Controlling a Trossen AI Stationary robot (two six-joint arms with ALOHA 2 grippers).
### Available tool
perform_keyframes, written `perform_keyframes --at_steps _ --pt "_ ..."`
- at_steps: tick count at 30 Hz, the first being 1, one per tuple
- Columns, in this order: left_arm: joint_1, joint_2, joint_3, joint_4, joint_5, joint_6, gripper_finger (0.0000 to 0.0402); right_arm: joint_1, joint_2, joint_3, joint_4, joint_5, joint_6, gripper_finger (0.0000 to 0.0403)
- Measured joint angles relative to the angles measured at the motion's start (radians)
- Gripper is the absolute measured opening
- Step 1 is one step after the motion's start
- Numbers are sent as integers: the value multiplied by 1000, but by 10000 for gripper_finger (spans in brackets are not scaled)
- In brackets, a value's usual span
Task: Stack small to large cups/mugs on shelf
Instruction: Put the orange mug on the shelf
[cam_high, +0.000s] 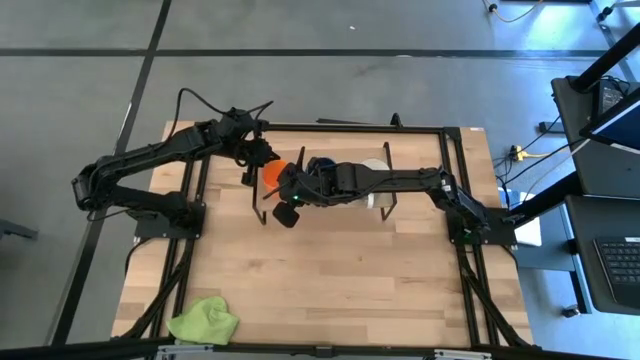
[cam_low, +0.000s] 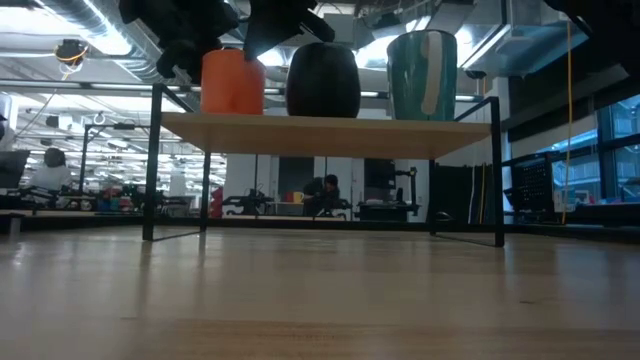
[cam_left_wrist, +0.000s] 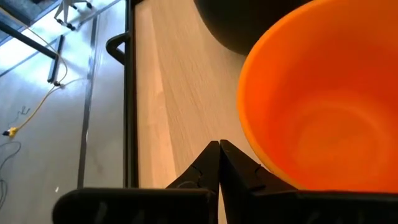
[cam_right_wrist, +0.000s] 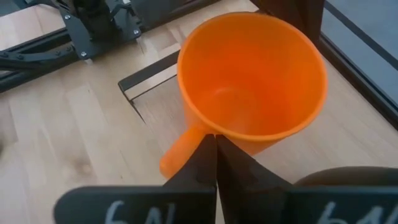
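Orange ceramic mug (cam_low: 232, 82), small and handled, stands upright at one end of the low light-wood shelf (cam_low: 330, 134) on thin black wire legs. Beside it in the middle stands the dark blue rounded mug (cam_low: 323, 81), and the larger teal-green mug (cam_low: 422, 76) occupies the other end. The shelf sits near the far edge of the wooden desk (cam_high: 330, 270), roughly midway along it. The left pincer (cam_left_wrist: 219, 158) is closed on nothing, its fingertips pressed together just beside the orange mug's rim. The right pincer (cam_right_wrist: 215, 149) is likewise closed and empty, poised above the orange mug at the base of its handle, the arm reaching across the shelf over the other two mugs. A crumpled lime-green cloth (cam_high: 204, 321) lies near the desk's front left corner.
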Motion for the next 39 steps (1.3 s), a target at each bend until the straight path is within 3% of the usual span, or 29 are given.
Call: perform_keyframes --at_steps 33,39 --pt "-3 0 0 53 44 -20 2 3 0 0 26 4 18 0" --pt "-3 0 0 53 67 -20 4 4 0 0 33 -39 -9 0"
